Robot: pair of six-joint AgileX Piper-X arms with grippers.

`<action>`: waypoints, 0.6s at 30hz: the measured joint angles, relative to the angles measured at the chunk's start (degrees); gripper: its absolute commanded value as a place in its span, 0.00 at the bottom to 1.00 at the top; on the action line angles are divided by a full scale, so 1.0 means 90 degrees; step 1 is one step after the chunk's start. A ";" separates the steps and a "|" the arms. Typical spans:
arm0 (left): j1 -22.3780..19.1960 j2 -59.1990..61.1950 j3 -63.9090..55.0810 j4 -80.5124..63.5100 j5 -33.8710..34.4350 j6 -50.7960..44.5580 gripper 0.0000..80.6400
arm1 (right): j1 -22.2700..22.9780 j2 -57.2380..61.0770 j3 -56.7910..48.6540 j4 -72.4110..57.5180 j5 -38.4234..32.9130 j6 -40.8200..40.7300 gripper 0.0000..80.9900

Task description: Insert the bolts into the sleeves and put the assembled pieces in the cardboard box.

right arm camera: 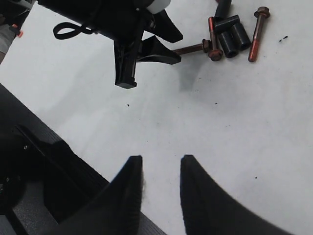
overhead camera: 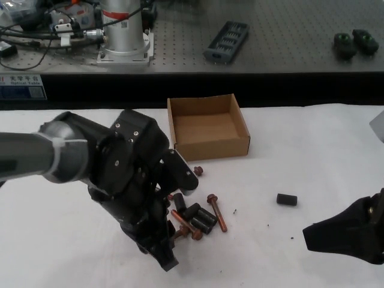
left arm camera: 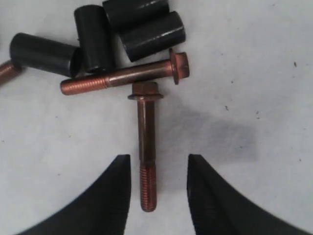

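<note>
White cloth [overhead camera: 312, 144] covers the desk, where copper-coloured metal bolts [overhead camera: 216, 212] and black cylindrical sleeves [overhead camera: 204, 219] lie heaped nearer than the open brown cardboard box [overhead camera: 213, 149], the left gripper [left arm camera: 159, 160] with fingers parted astride one bolt [left arm camera: 146, 142], the right gripper [right arm camera: 161, 160] with fingers parted and empty.

one bolt [left arm camera: 7, 72] runs off the left wrist view's edge.

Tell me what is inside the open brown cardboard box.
Inside the open brown cardboard box, the high view shows a bare brown floor with nothing lying on it. The near wall may cover a thin strip of floor right behind it.
</note>
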 measured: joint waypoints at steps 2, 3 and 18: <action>0.0000 0.0065 -0.0112 0.0010 0.0000 0.0052 0.36 | 0.0000 0.0000 0.0000 0.0000 0.0000 0.0000 0.27; 0.0000 0.0102 -0.0184 0.0010 0.0000 0.0089 0.36 | 0.0000 0.0000 0.0000 0.0000 0.0000 0.0000 0.27; 0.0000 0.0568 -0.0773 0.0374 0.0000 0.0358 0.36 | 0.0000 0.0000 0.0000 0.0000 -0.0008 0.0000 0.27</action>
